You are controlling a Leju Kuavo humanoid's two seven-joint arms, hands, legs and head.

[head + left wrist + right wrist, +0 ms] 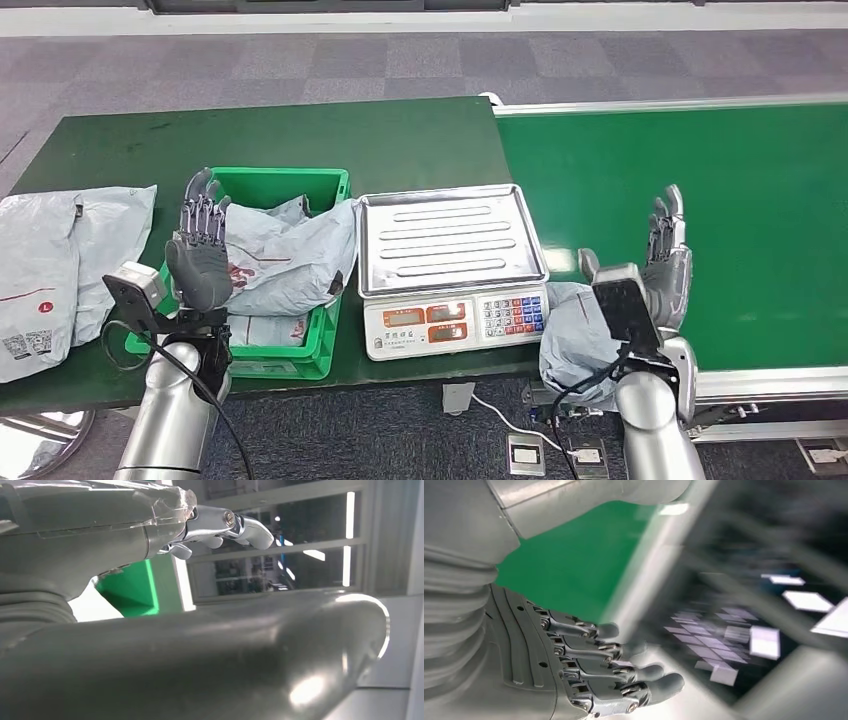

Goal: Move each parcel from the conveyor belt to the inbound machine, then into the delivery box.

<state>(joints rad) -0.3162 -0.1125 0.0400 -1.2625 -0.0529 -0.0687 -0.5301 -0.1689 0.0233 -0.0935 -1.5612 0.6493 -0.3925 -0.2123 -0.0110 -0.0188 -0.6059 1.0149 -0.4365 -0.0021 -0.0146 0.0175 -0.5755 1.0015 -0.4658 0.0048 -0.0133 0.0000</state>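
Note:
A crumpled grey parcel [570, 340] lies at the near edge between the scale and the green conveyor belt [740, 200], partly hidden by my right forearm. My right hand [668, 262] is raised just right of it, fingers straight and apart, holding nothing; the right wrist view shows its extended fingers [594, 675] over the belt [569, 565]. The inbound machine is a scale [455, 322] with a bare silver tray [450, 240]. A green delivery box [290, 185] left of it holds several grey parcels [290, 255]. My left hand [200, 250] is lifted over the box's left side, empty.
Two more grey parcels [60, 260] lie on the green table [300, 130] at the far left. Cables and a floor socket [525, 452] sit below the table's front edge. Grey carpet tiles lie beyond the table and belt.

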